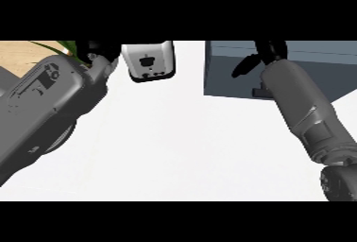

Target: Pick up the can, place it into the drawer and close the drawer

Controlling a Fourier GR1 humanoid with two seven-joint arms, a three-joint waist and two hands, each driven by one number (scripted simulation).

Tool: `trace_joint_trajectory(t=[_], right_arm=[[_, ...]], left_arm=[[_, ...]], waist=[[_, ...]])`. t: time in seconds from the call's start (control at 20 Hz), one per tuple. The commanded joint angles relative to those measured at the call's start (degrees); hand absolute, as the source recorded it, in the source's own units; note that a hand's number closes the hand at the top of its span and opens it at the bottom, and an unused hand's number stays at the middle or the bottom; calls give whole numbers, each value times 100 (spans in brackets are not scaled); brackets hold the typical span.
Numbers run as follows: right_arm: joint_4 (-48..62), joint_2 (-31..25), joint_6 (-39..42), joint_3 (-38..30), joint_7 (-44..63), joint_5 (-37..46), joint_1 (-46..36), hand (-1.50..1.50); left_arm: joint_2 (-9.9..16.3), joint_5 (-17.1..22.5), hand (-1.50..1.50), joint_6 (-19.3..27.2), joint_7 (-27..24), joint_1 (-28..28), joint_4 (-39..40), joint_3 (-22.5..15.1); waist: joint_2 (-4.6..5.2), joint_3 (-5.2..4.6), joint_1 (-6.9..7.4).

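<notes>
No can shows anywhere in the head view. The grey-blue drawer (pixel 225 71) is shut at the upper right, its front edge facing me. My right hand (pixel 269 51) hangs in front of the drawer's face at the view's top edge. One straight finger (pixel 243 66) sticks out to the left, and nothing shows in the hand. My right forearm runs up from the lower right and covers part of the drawer. My left hand (pixel 96 48) is at the upper left, mostly cut off by the view's edge and hidden behind its own bulky forearm.
A white appliance (pixel 148 60) stands at the top centre, close beside my left wrist. Green plant leaves (pixel 61 47) lie over a wooden surface (pixel 21 52) at the top left. The white counter (pixel 181 142) spreads between the two forearms.
</notes>
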Motion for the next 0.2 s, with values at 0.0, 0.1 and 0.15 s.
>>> trace_joint_trajectory(t=[0.0,0.1,0.15], right_arm=[[-151,224,92,-724,-121,-797,-340,-150],[-123,-1,480,-824,-271,-907,-461,-150],[-109,44,324,-836,-443,-908,-259,-150]], left_arm=[[24,-20,-150,28,97,-5,-83,4],[44,-27,-150,20,119,76,-211,12],[183,-81,-150,-105,-14,278,-214,23]], waist=[[30,-24,162],[-1,-34,110],[22,-38,130]])
